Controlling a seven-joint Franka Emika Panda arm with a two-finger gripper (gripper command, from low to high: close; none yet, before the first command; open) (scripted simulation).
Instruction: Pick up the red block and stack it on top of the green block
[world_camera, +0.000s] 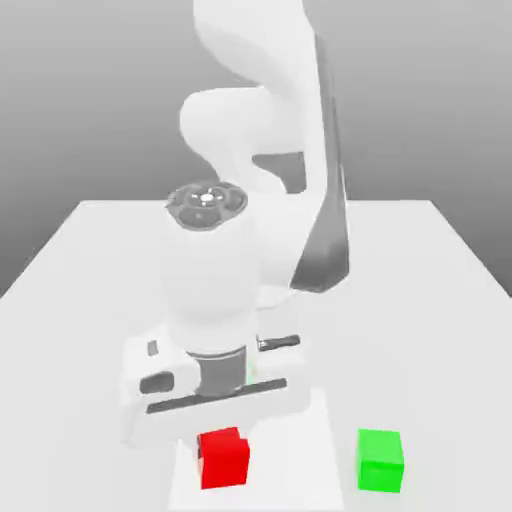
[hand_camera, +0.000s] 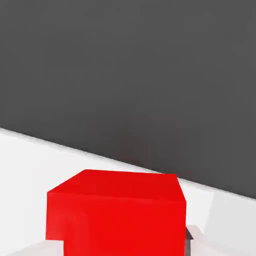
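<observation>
The red block (world_camera: 224, 460) is held above the white table (world_camera: 80, 260) near its front edge, a little toward the exterior view's left. My gripper (world_camera: 222, 436) is down over it, with the white hand right above the block, and its jaws are shut on the block's sides. In the hand view the red block (hand_camera: 117, 215) is very close, and a pale finger (hand_camera: 196, 240) presses against one of its sides. The green block (world_camera: 380, 460) stands free on the table, toward the exterior view's right of the red one and about two and a half block widths away.
The white arm (world_camera: 260, 150) rises over the middle of the table, behind the hand. The table's front edge runs close to both blocks. A dark grey backdrop (hand_camera: 130, 65) lies beyond the table.
</observation>
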